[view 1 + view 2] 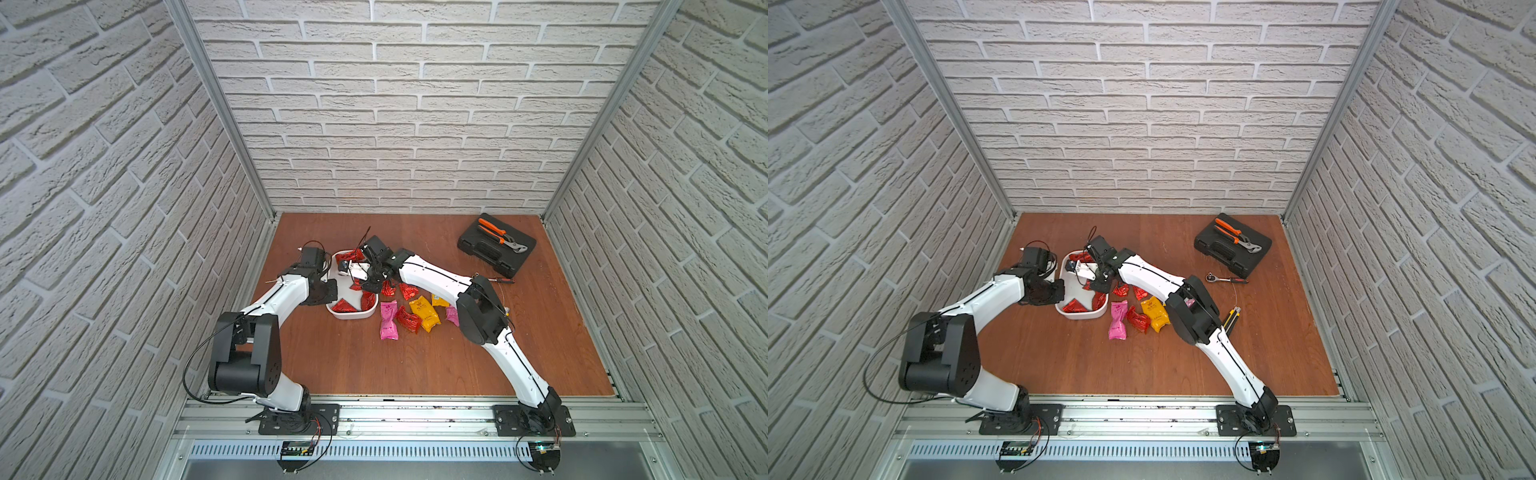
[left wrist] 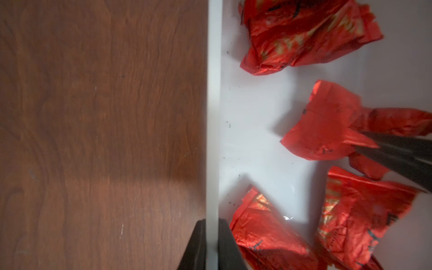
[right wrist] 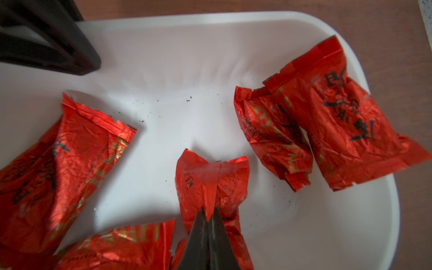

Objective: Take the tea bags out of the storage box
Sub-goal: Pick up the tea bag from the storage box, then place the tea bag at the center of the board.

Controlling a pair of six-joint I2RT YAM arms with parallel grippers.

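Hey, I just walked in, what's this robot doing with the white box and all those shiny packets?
The robot is taking tea bags out of a white box. The left gripper is clamped on the box's side wall, apparently steadying it. The right gripper reaches inside, its fingers pinched on a red tea bag. A few more red ones lie in the box, and pink, yellow and red bags already lie on the table beside it.

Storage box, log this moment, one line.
left tool: shut on storage box wall | right tool: shut on red tea bag
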